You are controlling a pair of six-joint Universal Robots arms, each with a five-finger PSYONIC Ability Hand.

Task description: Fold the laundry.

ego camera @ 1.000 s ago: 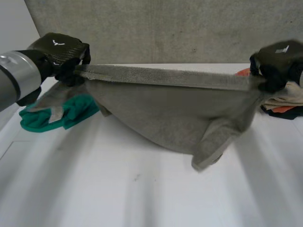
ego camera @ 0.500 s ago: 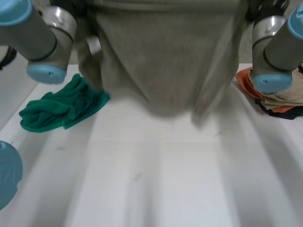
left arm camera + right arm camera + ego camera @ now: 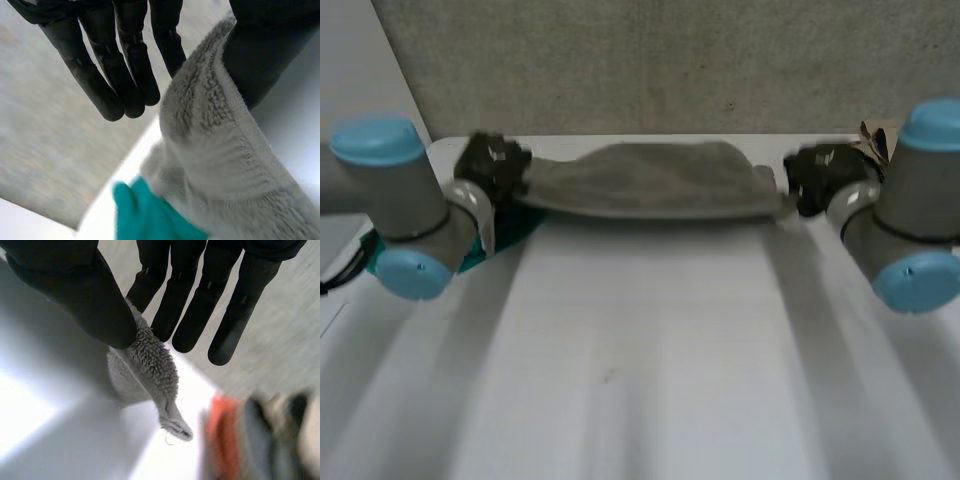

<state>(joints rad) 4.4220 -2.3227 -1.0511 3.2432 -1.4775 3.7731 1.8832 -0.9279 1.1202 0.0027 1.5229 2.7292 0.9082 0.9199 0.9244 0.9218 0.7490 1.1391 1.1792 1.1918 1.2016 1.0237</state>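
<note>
We hold a grey terry towel (image 3: 650,178), likely soft, light and floppy, stretched over the white counter (image 3: 650,350), left hand (image 3: 492,165) and right hand (image 3: 815,175) each pinching an end corner

i'm seeing soft bright light washing the white table (image 3: 650,380), glaring palest in the right wrist view, while the grey towel (image 3: 650,180) is casting a dim band beneath itself.
</note>
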